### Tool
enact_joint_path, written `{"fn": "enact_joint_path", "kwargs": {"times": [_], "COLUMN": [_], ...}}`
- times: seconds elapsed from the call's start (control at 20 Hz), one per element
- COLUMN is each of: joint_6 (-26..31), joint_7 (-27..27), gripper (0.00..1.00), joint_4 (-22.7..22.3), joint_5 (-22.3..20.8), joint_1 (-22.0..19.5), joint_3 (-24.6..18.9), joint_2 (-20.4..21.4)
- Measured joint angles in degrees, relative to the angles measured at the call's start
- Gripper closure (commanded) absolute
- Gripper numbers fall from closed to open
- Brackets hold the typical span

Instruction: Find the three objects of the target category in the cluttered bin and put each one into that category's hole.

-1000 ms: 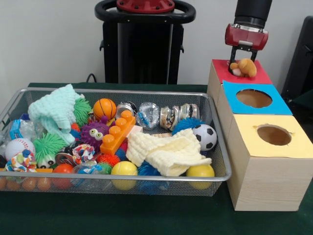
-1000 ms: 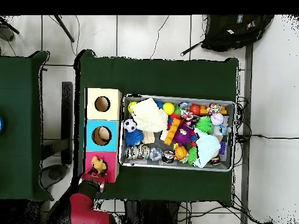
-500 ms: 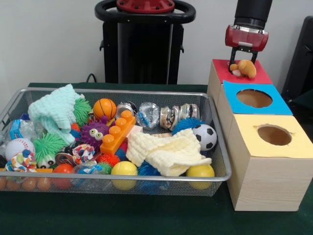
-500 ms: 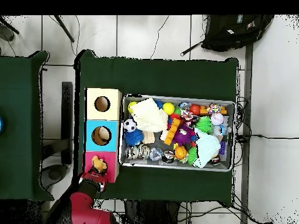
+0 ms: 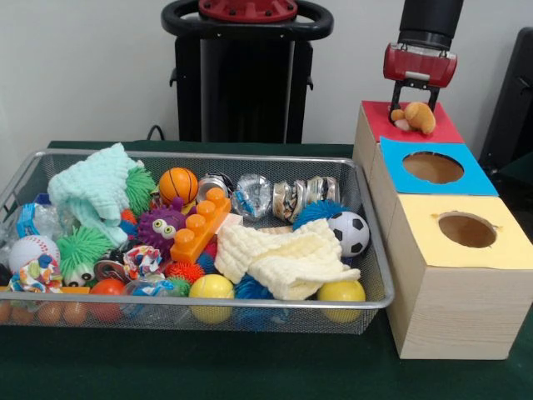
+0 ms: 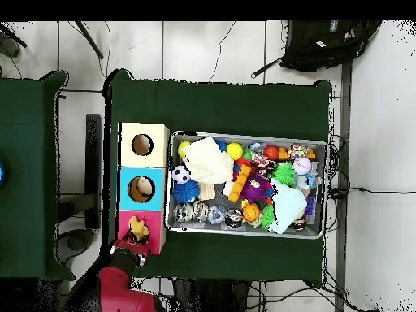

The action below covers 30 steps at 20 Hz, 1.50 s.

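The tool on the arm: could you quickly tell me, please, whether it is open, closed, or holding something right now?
Tool: closed on a small orange plush toy, held just above the red box top.

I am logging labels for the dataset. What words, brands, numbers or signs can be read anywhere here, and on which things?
None can be read.
Crushed clear plastic bottle with a blue label at the wire mesh bin's end: print too blurred to read.
Red, blue and yellow tops of the wooden boxes: plain, no text.
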<state>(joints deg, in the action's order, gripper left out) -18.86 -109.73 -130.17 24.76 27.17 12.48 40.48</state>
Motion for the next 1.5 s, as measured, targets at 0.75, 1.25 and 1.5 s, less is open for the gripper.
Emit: {"fn": "enact_joint_path", "kwargs": {"times": [0.75, 1.25, 1.5], "joint_6": [1.4, 1.6, 1.6], "joint_7": [0.0, 0.0, 0.0], "gripper": [1.00, 1.00, 0.00], "joint_4": [-0.3, -0.9, -1.8], "joint_5": [-0.5, -2.0, -3.0], "joint_1": [-1.0, -3.3, -3.9], "joint_3": [-0.7, -1.6, -2.1], "joint_2": [1.3, 1.9, 2.8]}}
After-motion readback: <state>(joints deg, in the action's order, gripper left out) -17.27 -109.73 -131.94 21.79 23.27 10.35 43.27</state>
